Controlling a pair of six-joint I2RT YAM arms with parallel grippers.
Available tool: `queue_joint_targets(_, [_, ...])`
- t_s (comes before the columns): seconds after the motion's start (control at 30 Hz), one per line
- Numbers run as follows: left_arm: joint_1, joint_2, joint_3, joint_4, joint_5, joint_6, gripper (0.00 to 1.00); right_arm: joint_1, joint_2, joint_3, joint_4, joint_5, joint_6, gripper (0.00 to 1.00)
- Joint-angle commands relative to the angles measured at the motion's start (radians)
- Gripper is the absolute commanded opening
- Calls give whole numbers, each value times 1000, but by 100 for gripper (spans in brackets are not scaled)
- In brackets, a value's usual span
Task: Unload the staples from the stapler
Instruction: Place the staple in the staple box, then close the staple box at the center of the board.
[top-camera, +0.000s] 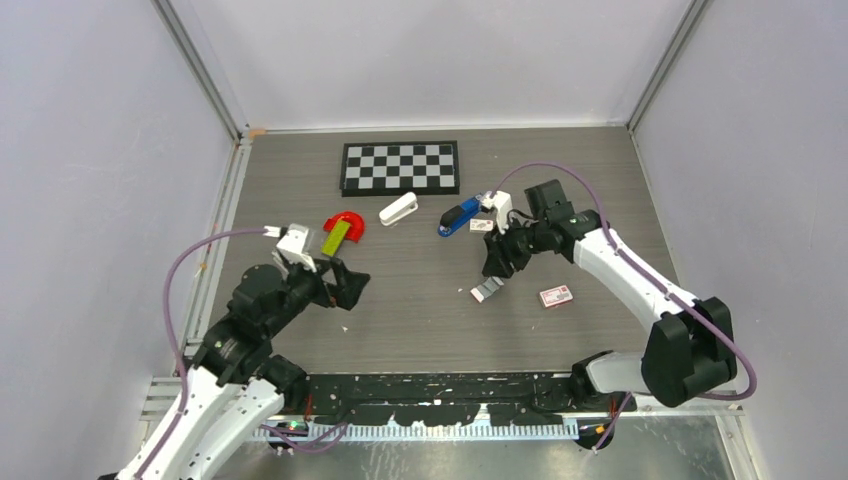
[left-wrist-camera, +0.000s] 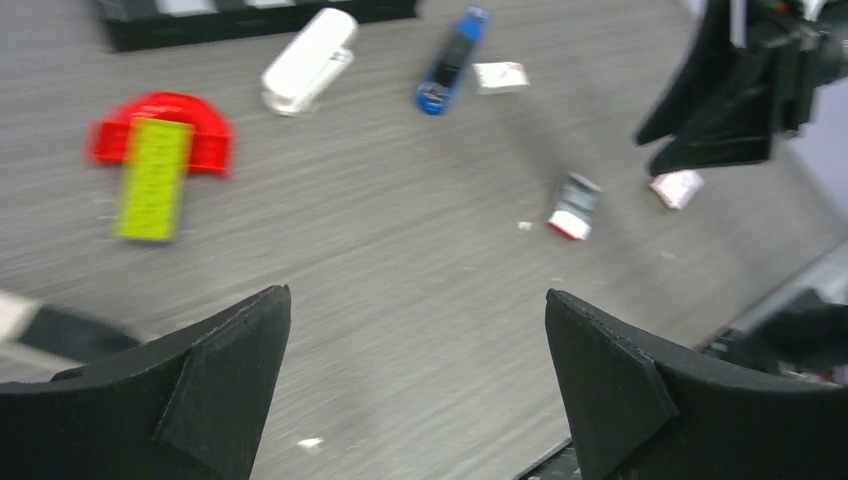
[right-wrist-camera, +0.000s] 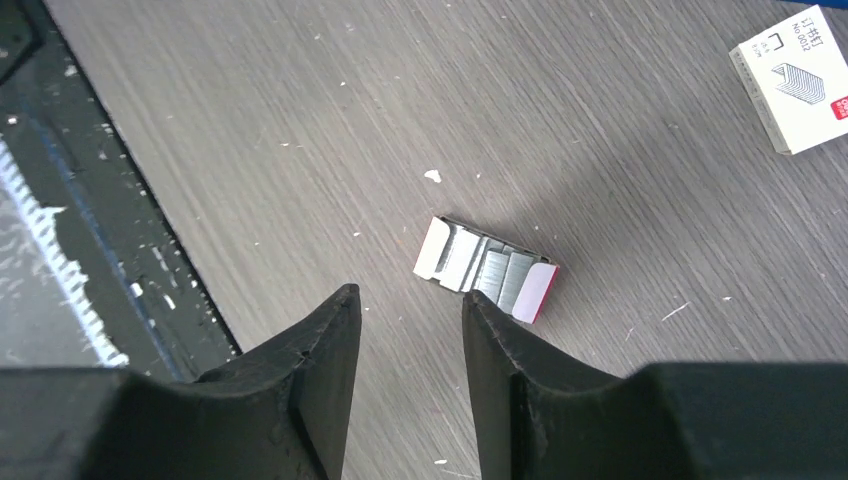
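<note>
grey wood-grain surface between pale walls carries everything. the small bright-blue plastic stapler lies flat toward the far side, just right of a white plastic stapler and near a black-and-white checkerboard; neither of my arms touches it. my right gripper hangs close to a small open tray of silver staples, jaws parted a little and empty. my left gripper hovers spread wide, holding nothing, near a red plastic arch with a lime block.
</note>
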Motion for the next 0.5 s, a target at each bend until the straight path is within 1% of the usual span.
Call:
queue_joint_targets(0.0, [4,91,-90,335,307,-203,100,-66,-45,72,-179,-186,-138,49])
queue_joint_targets(0.1, [-14,159,-179,502,341,-263,100,-116,-68,92,-229,-196,-175,52])
queue_joint_targets(0.17, [-53,197,-223,571,312,-255,100,-150,-82,102,-250,-201,-188,55])
queue_joint_targets(0.33, [-215,295,-238,657,173,-145,100,-206,-93,121,-292,-183,-214,60])
queue_joint_targets(0.47, [-362,446,-205,716,73,-54,100,-221,-91,128,-304,-166,-217,61])
